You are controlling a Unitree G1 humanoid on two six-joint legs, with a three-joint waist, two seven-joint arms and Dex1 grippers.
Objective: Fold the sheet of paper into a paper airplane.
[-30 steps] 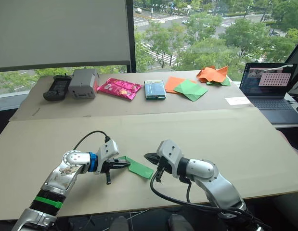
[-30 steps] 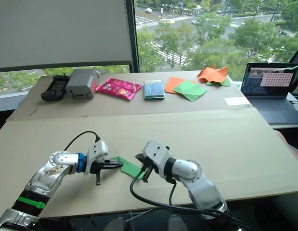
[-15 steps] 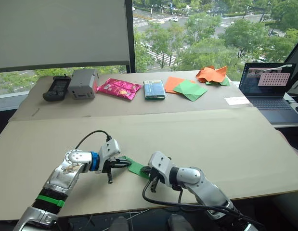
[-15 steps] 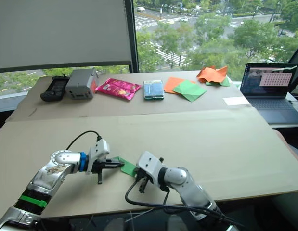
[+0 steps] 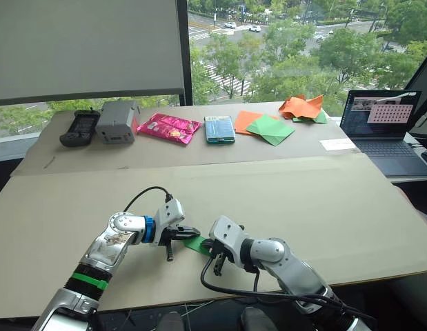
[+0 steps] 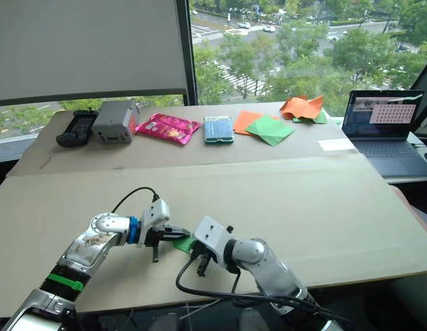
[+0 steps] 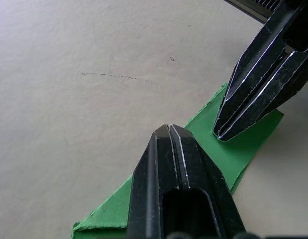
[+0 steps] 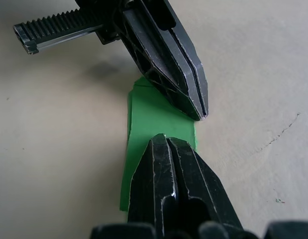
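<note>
Near the front edge of the desk point(image 5: 323, 200) the folded green paper airplane point(image 7: 221, 149) lay flat as a narrow strip, and both tools had come down on it from opposite ends. The left tool point(image 7: 169, 130) had its two black fingers pressed together, tips resting on the paper. The right tool point(image 8: 163, 141) was likewise closed, its tip on the strip just beside the other's, the two nearly touching nose to nose. Neither seemed to grip the paper; they pressed on top of it. Along the far side of the desk sat a black handset point(image 5: 76, 126), a grey box point(image 5: 116, 119), a pink packet point(image 5: 168, 127), a small blue case, orange and green sheets point(image 5: 265, 125), crumpled orange paper point(image 5: 301, 106) and an open laptop point(image 5: 383, 124).
</note>
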